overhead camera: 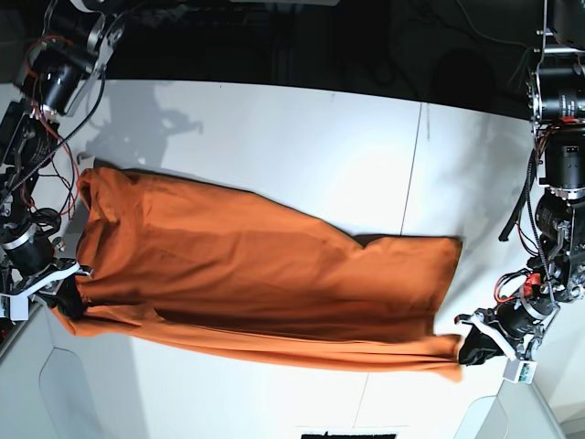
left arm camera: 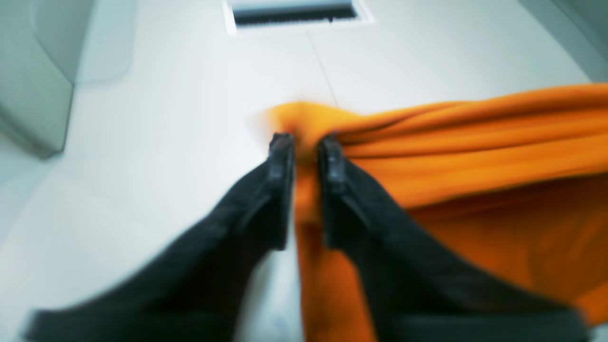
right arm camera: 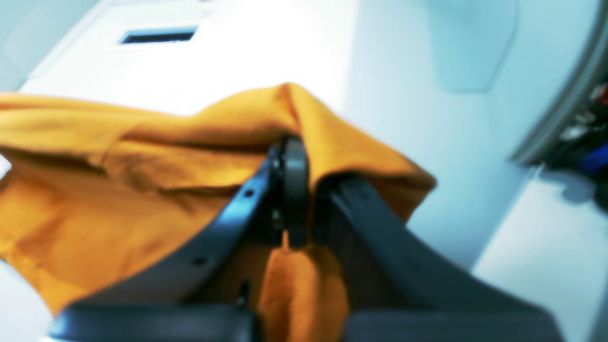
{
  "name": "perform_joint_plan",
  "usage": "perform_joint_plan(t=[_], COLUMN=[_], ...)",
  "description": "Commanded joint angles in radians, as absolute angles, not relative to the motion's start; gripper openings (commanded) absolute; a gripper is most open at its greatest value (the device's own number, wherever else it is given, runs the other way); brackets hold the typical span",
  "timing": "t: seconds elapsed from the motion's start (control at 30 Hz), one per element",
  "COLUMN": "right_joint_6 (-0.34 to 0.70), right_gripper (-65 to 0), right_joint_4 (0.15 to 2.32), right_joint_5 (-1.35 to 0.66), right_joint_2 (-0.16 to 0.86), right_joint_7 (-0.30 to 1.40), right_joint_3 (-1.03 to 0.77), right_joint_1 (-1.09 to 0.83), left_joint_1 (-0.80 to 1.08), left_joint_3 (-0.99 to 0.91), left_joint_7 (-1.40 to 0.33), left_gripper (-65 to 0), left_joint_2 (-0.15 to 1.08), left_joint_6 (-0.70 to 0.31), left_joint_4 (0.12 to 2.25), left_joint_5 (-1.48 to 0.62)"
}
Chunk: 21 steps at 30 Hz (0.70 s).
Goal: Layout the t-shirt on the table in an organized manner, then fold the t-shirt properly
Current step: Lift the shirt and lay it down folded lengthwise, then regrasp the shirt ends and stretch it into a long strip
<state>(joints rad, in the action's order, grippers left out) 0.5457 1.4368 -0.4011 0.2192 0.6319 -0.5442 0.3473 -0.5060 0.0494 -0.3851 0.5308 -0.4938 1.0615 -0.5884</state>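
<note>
Stretching across the matte white table (overhead camera: 302, 146), the soft orange shirt (overhead camera: 256, 274) forms a long, creased band. Left gripper (left arm camera: 306, 145) pinches one bunched corner; right gripper (right arm camera: 297, 190) clamps the opposite folded edge.

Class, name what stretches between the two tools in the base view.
The t-shirt spans from the right tool to the left tool, base view.

Blur + hidden parts
Both my wrist views are blurred; the t-shirt (left arm camera: 475, 156) is cut by the frame edge, and cloth hides my right gripper (right arm camera: 304, 190) tips.
</note>
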Motion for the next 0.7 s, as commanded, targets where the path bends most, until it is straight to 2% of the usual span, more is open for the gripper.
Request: perform_joint_plan(t=[0.0,0.07,0.1,0.37,0.47,0.67], right_joint_6=[0.534,0.527,0.527,0.537,0.539,0.539], right_gripper=[-49.7,-30.7,-26.3,-26.0,-26.0,-26.0], right_joint_4=[1.42,1.38,1.378,1.465,1.565,1.695], right_joint_5=[-0.408,-0.414,-0.427,-0.591,-0.648,-0.659], right_joint_2=[0.235,0.235,0.235,0.235,0.234,0.233], right_joint_7=[0.615,0.618,0.628,0.766,0.831,0.834], right_joint_3=[-0.544,-0.541,-0.541,-0.58,-0.606,-0.673], right_joint_1=[0.386,0.395,0.391,0.305,0.198,-0.024], left_joint_1=[-0.538,-0.531,-0.531,-0.51,-0.469,-0.423], left_joint_3=[0.041,0.041,0.041,0.041,0.041,0.041], left_joint_7=[-0.368,-0.384,-0.404,-0.543,-0.538,-0.476], left_gripper=[-42.9,-35.9,-35.7,-35.8,-35.8,-35.8], left_joint_2=[0.548,0.549,0.549,0.558,0.572,0.552], left_joint_6=[-0.499,-0.511,-0.513,-0.592,-0.592,-0.592], left_joint_4=[1.06,1.057,1.057,1.06,1.06,1.058], left_joint_5=[-0.601,-0.602,-0.606,-0.698,-0.697,-0.624])
